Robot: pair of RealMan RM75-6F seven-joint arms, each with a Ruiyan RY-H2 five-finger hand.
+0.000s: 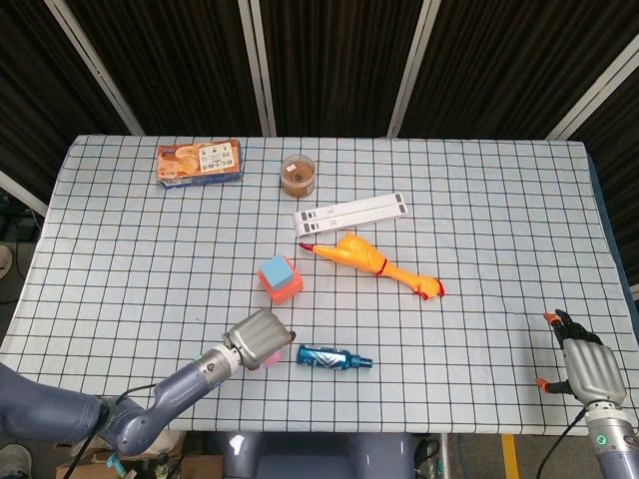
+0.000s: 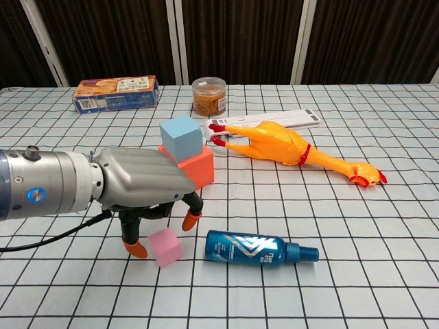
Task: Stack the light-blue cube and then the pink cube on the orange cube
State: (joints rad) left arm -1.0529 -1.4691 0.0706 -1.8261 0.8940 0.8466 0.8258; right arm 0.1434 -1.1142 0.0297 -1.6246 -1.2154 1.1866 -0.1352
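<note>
The light-blue cube already sits on the orange cube. The left hand straddles the pink cube near the bench's front edge, fingers spread, gripping nothing yet. The right hand idles empty, fingers apart.

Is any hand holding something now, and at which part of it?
Nothing is held. The left hand hovers over the pink cube, fingers apart beside it; the right hand is empty.
</note>
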